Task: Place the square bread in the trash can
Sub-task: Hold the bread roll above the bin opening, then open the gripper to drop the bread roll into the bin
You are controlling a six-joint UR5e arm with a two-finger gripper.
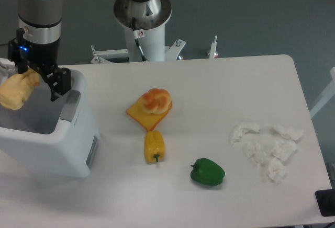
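1. The square bread is sitting just to the left of the gripper, over the open top of the trash can.
2. The bread is touching the gripper's left side, near the finger tips. The right finger is showing dark and clear, and the left one is mostly hiding behind the bread.
3. I cannot tell if the fingers are squeezing the bread or have let it go. It is looking like the bread is hanging at the gripper, not lying down in the can.
4. The bread's long side is running across, from left to right, and tipping up a little toward the gripper.
5. The bread is looking pale yellow, soft and lumpy, like a fat chunk.
6. The can is a big white box with a grey inside, and the bread is sitting right above that grey hole.
7. I am thinking the next move is only a drop, since the bread is lying over the hole and not past the rim.
8. Well apart on the table, a round bun is sitting on an orange slice.
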